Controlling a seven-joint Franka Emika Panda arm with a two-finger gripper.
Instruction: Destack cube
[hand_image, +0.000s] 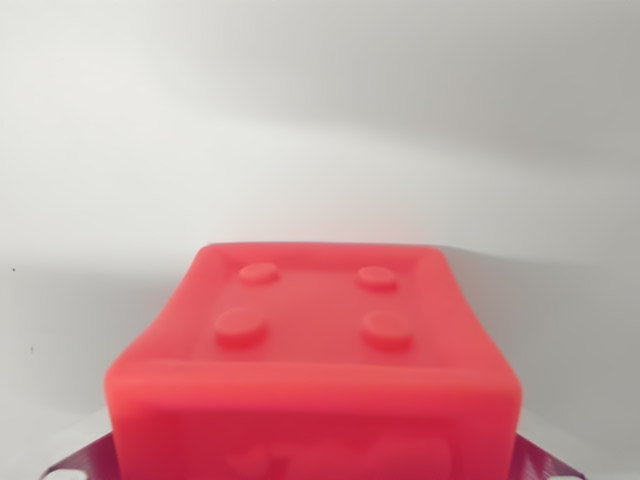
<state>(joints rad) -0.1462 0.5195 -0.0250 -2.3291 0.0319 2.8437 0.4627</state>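
Note:
A red cube (315, 360) fills the lower middle of the wrist view, very close to the camera. Its top face has four round studs and its near face carries a raised pattern. On either side of it, the dark purple tips (70, 462) of the gripper fingers stick out at the lower left and lower right; the rest of the fingers is out of view.
A plain white surface (320, 130) stretches behind and beside the cube, with soft shadows across its far part.

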